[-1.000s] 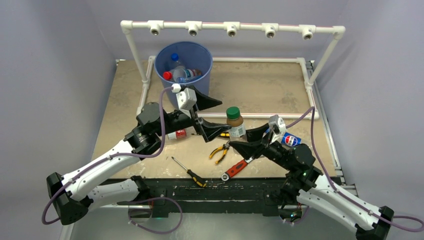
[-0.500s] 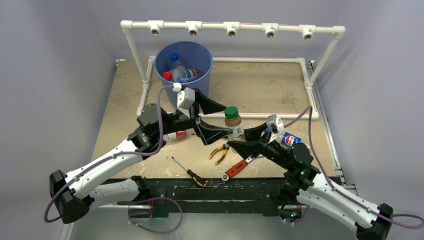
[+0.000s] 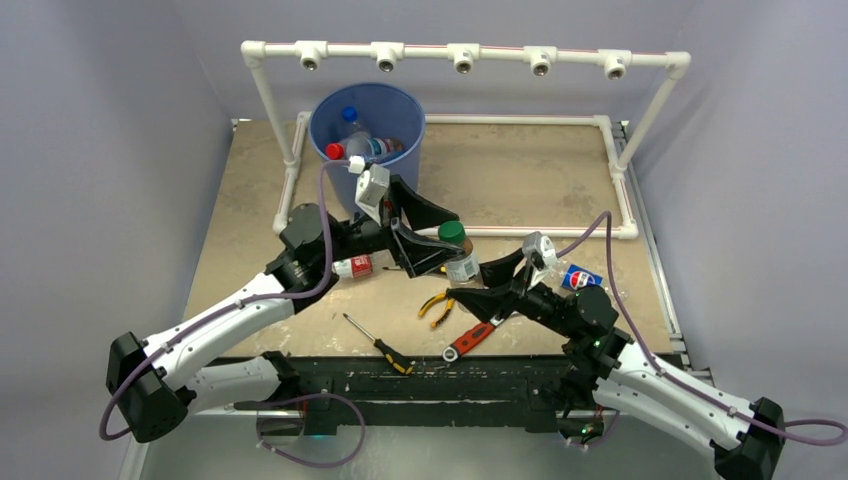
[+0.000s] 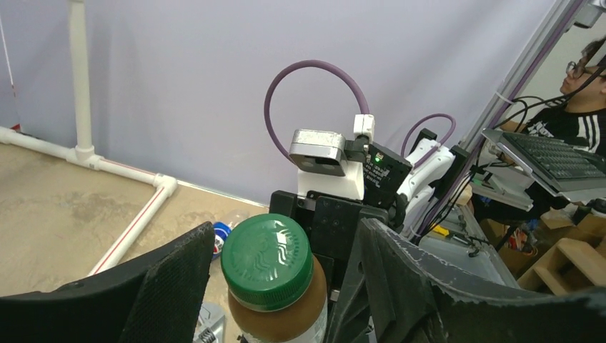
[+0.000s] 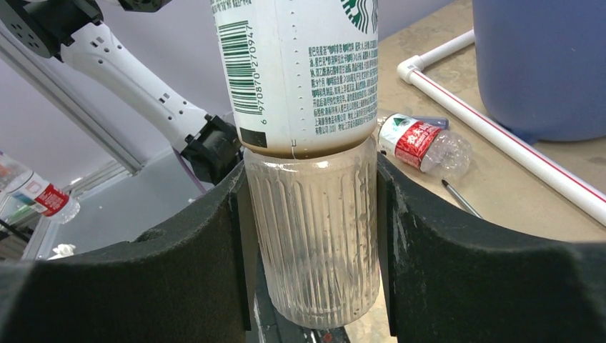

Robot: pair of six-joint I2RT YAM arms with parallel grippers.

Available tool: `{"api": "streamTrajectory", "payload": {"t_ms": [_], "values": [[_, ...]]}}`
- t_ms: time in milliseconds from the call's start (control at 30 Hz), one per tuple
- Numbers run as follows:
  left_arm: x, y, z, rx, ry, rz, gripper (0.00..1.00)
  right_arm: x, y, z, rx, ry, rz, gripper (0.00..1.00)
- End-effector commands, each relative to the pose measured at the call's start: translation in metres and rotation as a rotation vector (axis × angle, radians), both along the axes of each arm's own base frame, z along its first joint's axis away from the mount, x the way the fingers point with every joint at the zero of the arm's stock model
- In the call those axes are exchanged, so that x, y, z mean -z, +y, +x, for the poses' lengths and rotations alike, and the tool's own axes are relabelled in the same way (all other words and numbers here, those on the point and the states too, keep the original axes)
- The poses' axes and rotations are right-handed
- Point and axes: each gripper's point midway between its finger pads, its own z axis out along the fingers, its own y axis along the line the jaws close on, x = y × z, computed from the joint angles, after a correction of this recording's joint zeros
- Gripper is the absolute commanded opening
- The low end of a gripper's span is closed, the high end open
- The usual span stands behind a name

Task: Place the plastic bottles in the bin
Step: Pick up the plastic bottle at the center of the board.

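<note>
The R end effector (image 3: 468,280) is closed on the see-through bottom of the coffee bottle (image 3: 458,255) & holds it standing up, above the tabletop (image 3: 520,180), near the middle. A sec ago the L end effector (image 3: 450,240) was wide open & a bit to the left of the bottle. Now it has barely moved, & its two black fingers sit one on each side of the green cap (image 4: 266,251). They have closed partway, but the L wrist view shows a gap on both sides, so it is open w/ nothing in it yet. The R arm brought the bottle a bit left to meet it. This looks like a pass from R arm to L arm, prob. because the blue bin (image 3: 318,115) is at the far left, closer to the L arm. Some bottles (image 3: 360,145) are in the bin already. Next the L fingers should pinch the top before the R ones let go, or the bottle could drop. Two more bottles lie on the tabletop: a small red-label one (image 3: 352,267) on the left & a Pepsi one (image 3: 580,277) on the right. The pliers (image 3: 437,303), screwdriver (image 3: 378,343) & wrench (image 3: 472,338) stay out.
</note>
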Motion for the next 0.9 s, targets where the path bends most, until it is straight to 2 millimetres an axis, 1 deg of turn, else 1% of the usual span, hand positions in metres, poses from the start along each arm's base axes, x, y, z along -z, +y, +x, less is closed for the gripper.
{"api": "streamTrajectory", "payload": {"t_ms": [0, 67, 100, 133, 233, 267, 333, 367, 433, 567, 600, 700, 767, 800, 867], "values": [[-0.0130, 0.0032, -0.0071, 0.069, -0.007, -0.072, 0.67, -0.0163, -0.0012, -0.0046, -0.010, -0.070, 0.045, 0.24], [-0.0117, 0.0018, -0.0067, 0.086, 0.001, -0.072, 0.59, -0.0162, -0.0018, -0.0046, -0.007, -0.070, 0.052, 0.25], [-0.0105, 0.0008, -0.0070, 0.093, 0.003, -0.070, 0.57, -0.0163, -0.0023, -0.0044, -0.004, -0.069, 0.055, 0.24], [-0.0095, -0.0003, -0.0080, 0.105, 0.004, -0.066, 0.57, -0.0167, -0.0029, -0.0038, 0.000, -0.069, 0.057, 0.25], [-0.0067, -0.0036, -0.0089, 0.129, 0.014, -0.058, 0.63, -0.0173, -0.0032, -0.0026, 0.007, -0.069, 0.059, 0.25], [-0.0055, -0.0044, -0.0085, 0.131, 0.018, -0.056, 0.64, -0.0172, -0.0026, -0.0025, 0.005, -0.070, 0.057, 0.25], [-0.0052, -0.0048, -0.0090, 0.137, 0.017, -0.056, 0.63, -0.0166, -0.0015, -0.0020, 0.004, -0.068, 0.052, 0.25], [-0.0054, -0.0048, -0.0093, 0.139, 0.018, -0.056, 0.61, -0.0166, -0.0015, -0.0017, 0.005, -0.069, 0.050, 0.25], [-0.0056, -0.0047, -0.0096, 0.141, 0.017, -0.058, 0.55, -0.0168, -0.0014, -0.0013, 0.007, -0.068, 0.050, 0.25], [-0.0061, -0.0050, -0.0108, 0.149, 0.014, -0.061, 0.37, -0.0158, -0.0014, -0.0007, 0.009, -0.064, 0.048, 0.25], [-0.0064, -0.0052, -0.0114, 0.153, 0.015, -0.062, 0.34, -0.0163, -0.0014, -0.0008, 0.009, -0.065, 0.048, 0.25], [-0.0058, -0.0055, -0.0119, 0.158, 0.014, -0.065, 0.23, -0.0146, -0.0010, -0.0009, 0.006, -0.056, 0.045, 0.28], [-0.0066, -0.0048, -0.0126, 0.159, 0.011, -0.067, 0.14, -0.0136, -0.0005, -0.0006, 0.006, -0.051, 0.041, 0.34], [-0.0063, -0.0047, -0.0126, 0.158, 0.008, -0.066, 0.10, -0.0127, -0.0005, 0.0001, 0.008, -0.042, 0.039, 0.40], [-0.0059, -0.0046, -0.0124, 0.155, 0.003, -0.065, 0.00, -0.0110, -0.0002, 0.0020, 0.015, -0.021, 0.034, 0.64]]}}
